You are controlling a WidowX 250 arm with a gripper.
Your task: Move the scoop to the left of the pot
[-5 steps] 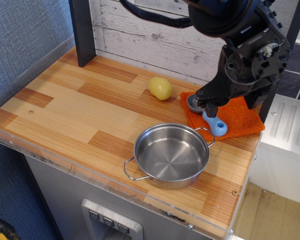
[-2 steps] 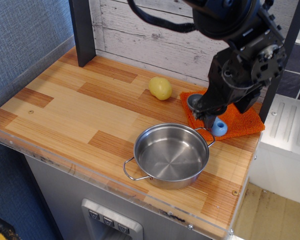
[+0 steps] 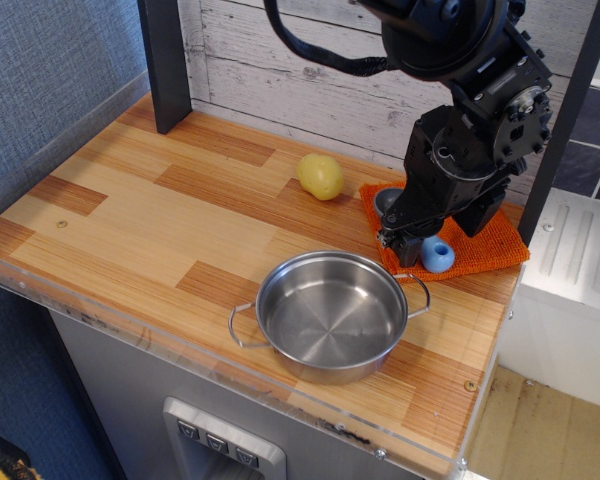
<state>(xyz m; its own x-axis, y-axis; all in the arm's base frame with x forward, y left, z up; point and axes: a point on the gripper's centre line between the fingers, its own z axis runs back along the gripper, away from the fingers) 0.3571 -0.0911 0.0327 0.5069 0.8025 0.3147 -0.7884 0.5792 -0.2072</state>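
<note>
The scoop lies on the orange cloth point(image 3: 490, 240) at the back right; its grey cup point(image 3: 387, 202) and the end of its light-blue handle point(image 3: 438, 255) show on either side of my gripper. My gripper point(image 3: 404, 243) is low over the middle of the scoop, down at the cloth's front-left edge and just behind the pot's rim. Its fingers are open, not closed on the handle. The shiny steel pot point(image 3: 328, 316), with two wire loop handles, stands empty near the counter's front edge.
A yellow lemon-like ball point(image 3: 321, 176) lies left of the cloth near the back wall. A dark post point(image 3: 164, 62) stands at the back left. The wooden counter point(image 3: 130, 215) ends in a clear front edge; a white surface point(image 3: 580, 250) lies beyond its right edge.
My gripper has come down and moved left onto the scoop's handle. The pot has shifted a little to the left and turned slightly.
</note>
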